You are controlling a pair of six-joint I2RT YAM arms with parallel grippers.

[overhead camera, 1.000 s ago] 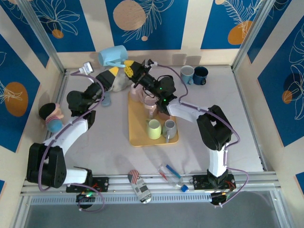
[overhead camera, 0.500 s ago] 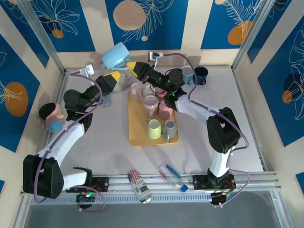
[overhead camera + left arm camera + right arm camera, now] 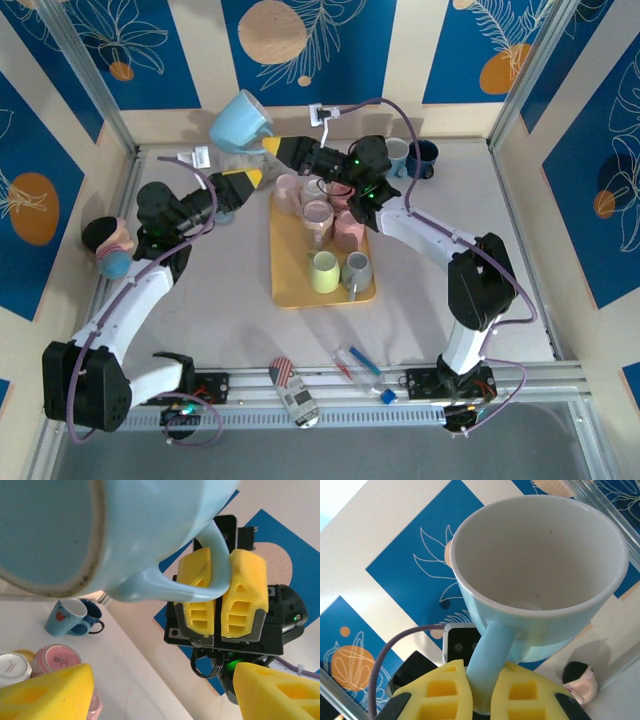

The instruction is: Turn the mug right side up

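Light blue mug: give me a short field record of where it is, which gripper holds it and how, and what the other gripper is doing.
mug: light blue mug, in the air near the back wall
tilt: tipped, not upright
held by: right gripper, shut on the handle
other arm: left gripper, open, apart from the mug
nearby: yellow tray with several other mugs on it
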